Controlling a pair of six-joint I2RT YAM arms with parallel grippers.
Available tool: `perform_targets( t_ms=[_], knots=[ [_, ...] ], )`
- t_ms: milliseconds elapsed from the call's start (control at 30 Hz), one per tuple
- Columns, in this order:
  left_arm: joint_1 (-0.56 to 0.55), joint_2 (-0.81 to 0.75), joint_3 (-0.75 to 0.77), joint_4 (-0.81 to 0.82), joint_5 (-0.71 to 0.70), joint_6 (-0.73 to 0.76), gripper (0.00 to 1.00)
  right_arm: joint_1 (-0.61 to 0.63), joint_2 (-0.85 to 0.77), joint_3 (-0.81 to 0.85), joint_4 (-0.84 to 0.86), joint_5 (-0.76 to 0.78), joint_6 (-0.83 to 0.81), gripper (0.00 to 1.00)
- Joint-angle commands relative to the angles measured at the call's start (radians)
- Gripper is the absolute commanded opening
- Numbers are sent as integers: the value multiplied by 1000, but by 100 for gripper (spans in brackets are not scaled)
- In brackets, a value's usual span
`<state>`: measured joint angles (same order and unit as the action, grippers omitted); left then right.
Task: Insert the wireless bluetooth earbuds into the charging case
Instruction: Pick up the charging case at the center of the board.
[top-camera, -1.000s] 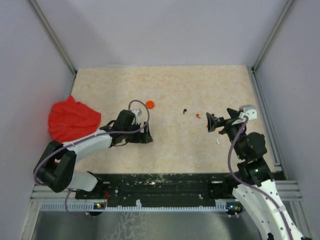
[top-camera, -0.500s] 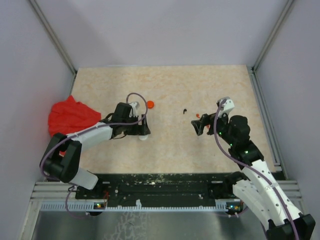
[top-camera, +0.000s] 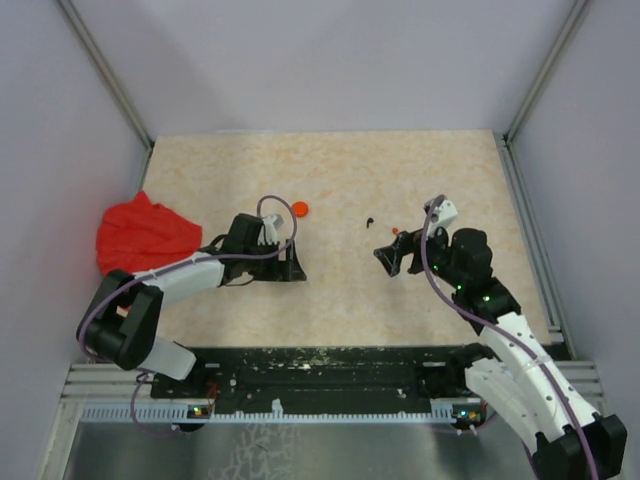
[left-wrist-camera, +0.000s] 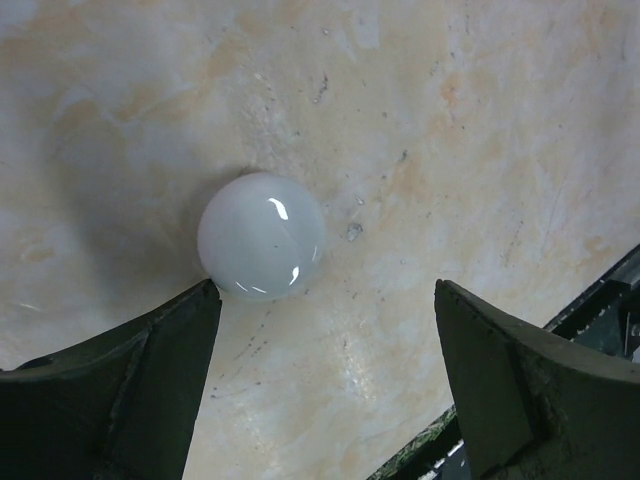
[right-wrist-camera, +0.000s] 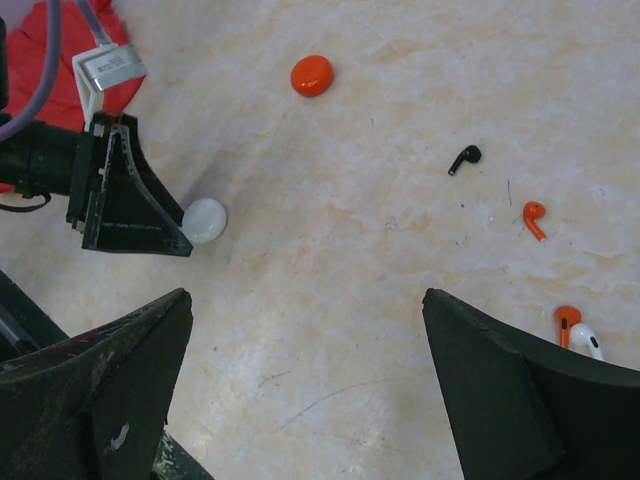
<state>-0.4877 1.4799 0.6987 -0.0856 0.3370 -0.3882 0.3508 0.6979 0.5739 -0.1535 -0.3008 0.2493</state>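
Observation:
A round glossy white charging case (left-wrist-camera: 262, 235) lies on the table just beyond the left finger of my left gripper (left-wrist-camera: 325, 330), which is open and holds nothing. In the right wrist view the same white case (right-wrist-camera: 205, 220) sits by the left gripper's fingers (right-wrist-camera: 130, 205). A round orange case (right-wrist-camera: 312, 75) lies farther back. The earbuds lie loose: a black one (right-wrist-camera: 464, 158), an orange one (right-wrist-camera: 534, 218), and another orange one (right-wrist-camera: 566, 318) beside a white one (right-wrist-camera: 587, 341). My right gripper (right-wrist-camera: 305, 310) hovers open over bare table.
A crumpled red cloth (top-camera: 145, 237) lies at the table's left edge. From above, the orange case (top-camera: 300, 209), black earbud (top-camera: 369, 222) and an orange earbud (top-camera: 396, 231) lie between the two grippers. Grey walls enclose the table.
My right arm has swung left toward the middle of the table, over the earbuds. The left gripper has shifted slightly and now covers the white case from above.

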Motion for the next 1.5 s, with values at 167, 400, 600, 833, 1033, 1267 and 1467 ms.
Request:
perform_targets(
  t_ms=[167,400,600,833,1033,1267,1467],
  knots=[
    [-72,-33,-13,60,57,-36,92,13,24,-11,84,-62,21,98],
    [-88,-105,28,-116,-153,19,92,13,24,-9,61,-91,11,98],
    [-120,-64,87,-194,-324,91,90,12,41,-24,107,-127,27,98],
    [-182,43,176,-219,-421,193,84,13,23,-32,97,-141,22,98],
    [-222,132,229,-238,-463,244,81,13,24,-37,106,-148,24,98],
    [-242,186,260,-260,-483,253,74,13,28,-40,110,-155,22,98],
    [-257,205,269,-273,-472,259,69,13,36,-48,125,-155,21,98]
  ],
)
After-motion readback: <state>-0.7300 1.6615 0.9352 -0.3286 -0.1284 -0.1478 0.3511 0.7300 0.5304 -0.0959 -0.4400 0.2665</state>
